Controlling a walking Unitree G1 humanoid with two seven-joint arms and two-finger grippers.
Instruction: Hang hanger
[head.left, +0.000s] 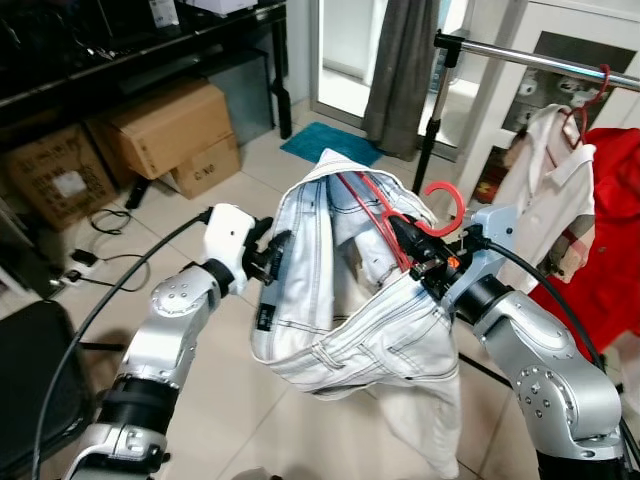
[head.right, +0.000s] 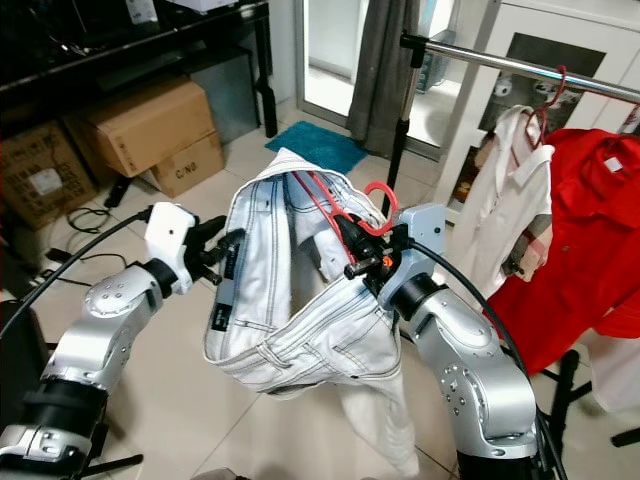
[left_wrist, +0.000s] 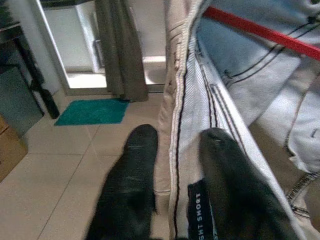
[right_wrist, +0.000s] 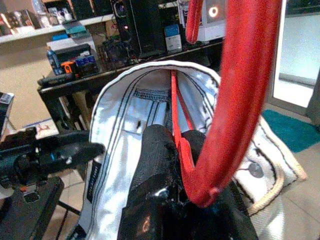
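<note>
While the white jeans (head.left: 350, 320) hang in mid-air between the two arms, the right gripper (head.left: 415, 248) is clenched on the neck of the red hanger (head.left: 390, 225), whose hook (head.left: 447, 207) curls upward just beside the wrist. The hanger's arms run down inside the waistband, so the garment droops from it in a wide loop, one leg trailing toward the tiled floor (head.left: 240, 400). The left gripper (head.left: 272, 252) is open around the opposite edge of the waistband, one black finger (left_wrist: 130, 190) on each side of the seam, next to a dark label (left_wrist: 200, 210). The hanger is held up in front of the robot, well short of the chrome rail (head.left: 540, 60) at the upper right, where a white shirt (head.left: 545, 190) and a red garment (head.left: 605, 250) already hang. Cardboard boxes (head.left: 170, 135) sit under a dark shelf (head.left: 140, 45) at the left, and a teal mat (head.left: 330, 142) lies by a doorway with a grey curtain (head.left: 400, 70).
</note>
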